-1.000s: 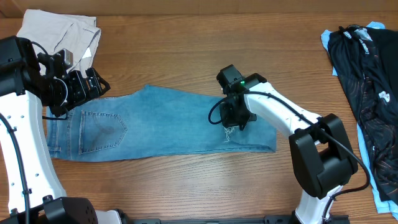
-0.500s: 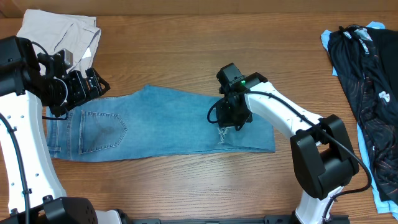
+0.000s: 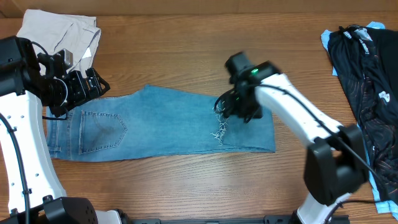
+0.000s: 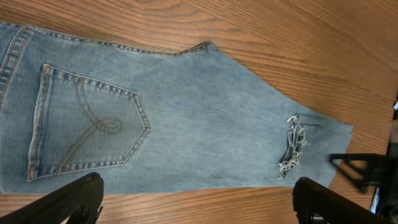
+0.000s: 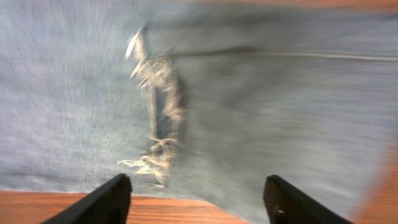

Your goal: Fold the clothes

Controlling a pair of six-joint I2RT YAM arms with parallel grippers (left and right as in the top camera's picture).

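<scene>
The clothes, light blue jeans (image 3: 161, 121), lie flat across the table's middle with the leg folded back, so the frayed hem (image 3: 219, 129) rests on top of the denim. My right gripper (image 3: 240, 111) hovers just right of that hem, jaws open and empty. In the right wrist view the hem (image 5: 155, 106) lies ahead of the open gripper (image 5: 196, 200), blurred by motion. My left gripper (image 3: 93, 84) stands open above the waist end. In its own view the gripper (image 4: 199, 202) spreads wide over the back pocket (image 4: 87, 127) and the hem (image 4: 292, 146).
A beige garment (image 3: 59, 34) lies crumpled at the back left corner. A pile of dark clothes (image 3: 367, 81) over a blue piece runs along the right edge. Bare wood (image 3: 186, 180) shows in front of the jeans.
My right gripper has opened and let go of the frayed hem, then drawn up and to the right. The hem now lies loose on the denim. The left arm has not moved.
</scene>
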